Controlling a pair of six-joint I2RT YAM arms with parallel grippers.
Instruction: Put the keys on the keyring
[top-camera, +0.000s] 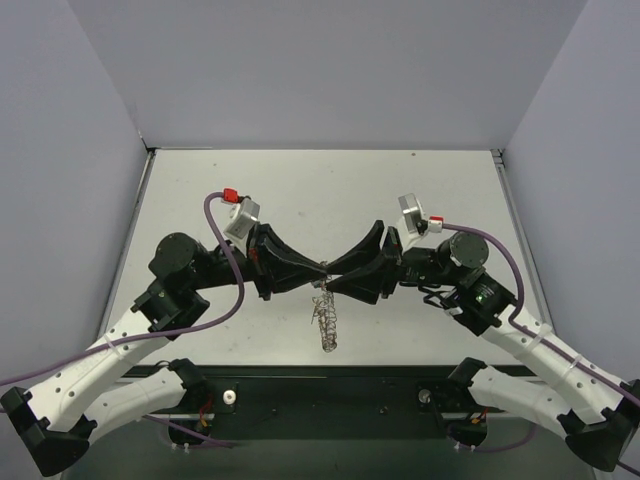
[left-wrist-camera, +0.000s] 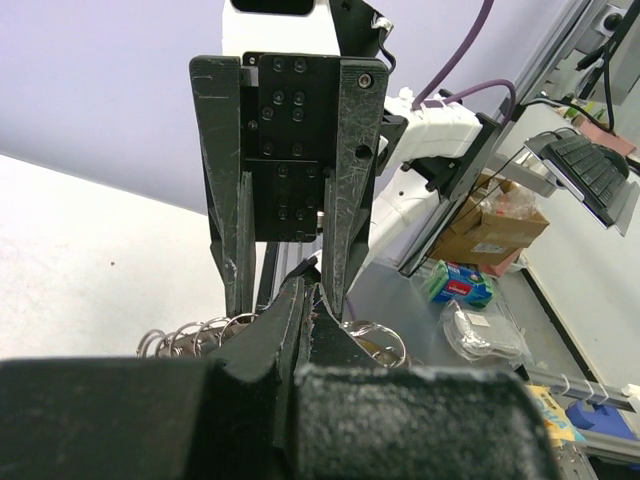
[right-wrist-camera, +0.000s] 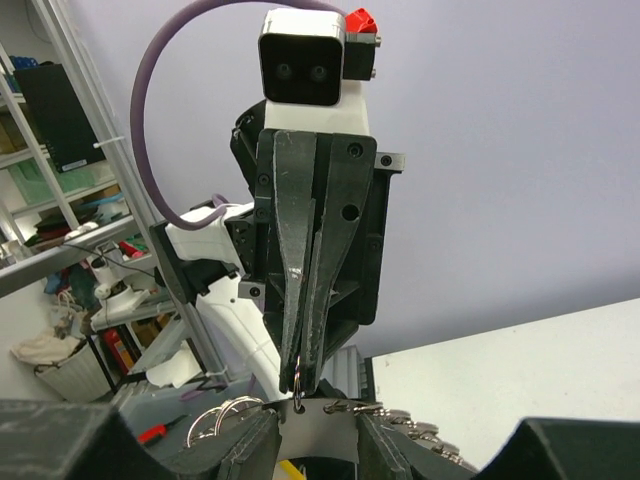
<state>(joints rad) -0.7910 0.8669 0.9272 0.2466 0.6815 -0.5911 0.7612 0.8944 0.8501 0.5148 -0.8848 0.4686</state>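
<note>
Top external view is showing the two arms reaching in toward each other over the middle of the white table (top-camera: 200, 200), their tips nearly meeting. The left gripper (top-camera: 317, 270) is pressing its fingers tight together, and in the right wrist view it is pinching a thin wire loop of the keyring (top-camera: 325, 318) right at its tips. The rest of the keyring, a silvery coil of small loops, is trailing from that pinch toward the near edge of the table. Whether its lower end is resting on the surface or hanging free I cannot tell. The right gripper (top-camera: 333, 267) is facing the left one with its fingers (left-wrist-camera: 232, 250) standing partly apart. They are straddling the left tips and the pinched loop without closing on anything. Coil loops are showing on both sides of the closed fingers in the left wrist view.
</note>
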